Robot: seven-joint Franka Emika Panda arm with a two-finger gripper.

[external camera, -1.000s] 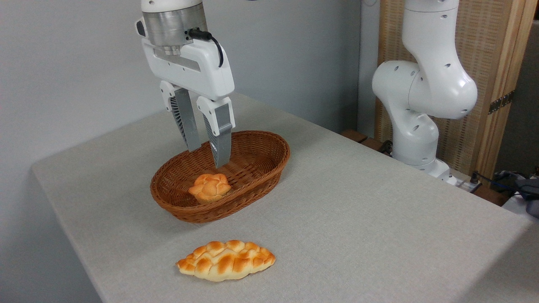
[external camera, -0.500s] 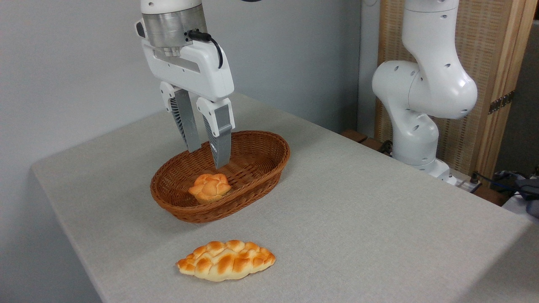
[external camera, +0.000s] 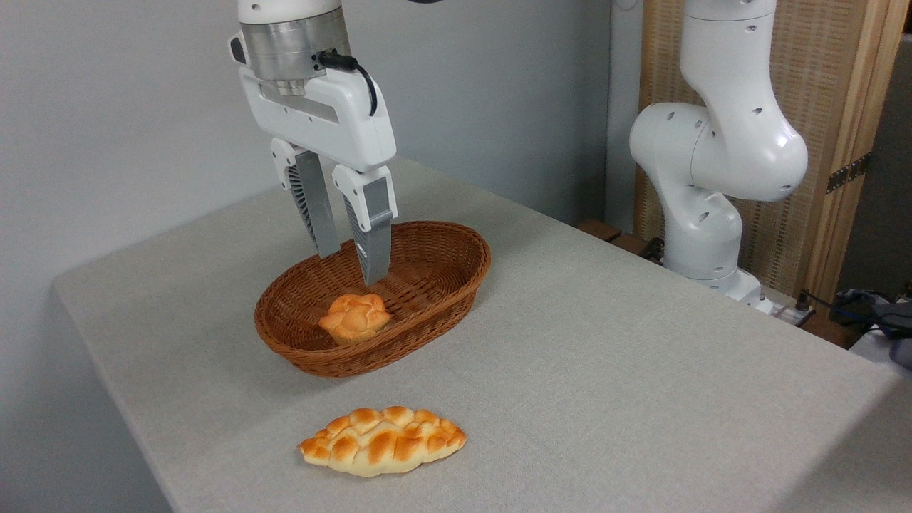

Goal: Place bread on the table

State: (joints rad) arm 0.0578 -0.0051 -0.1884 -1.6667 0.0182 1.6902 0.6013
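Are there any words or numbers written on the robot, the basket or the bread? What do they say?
None. No words, numbers or signs can be read anywhere in the picture.
The gripper and arm are plain white, with no label showing.
The basket, bun, loaf and table carry no writing.

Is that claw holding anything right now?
No. The gripper hangs open and empty above the round bun, which sits in the wicker basket.

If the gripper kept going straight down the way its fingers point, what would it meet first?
Probably the bread in the basket. The open gripper hangs just above it, though depth from this single view is uncertain.
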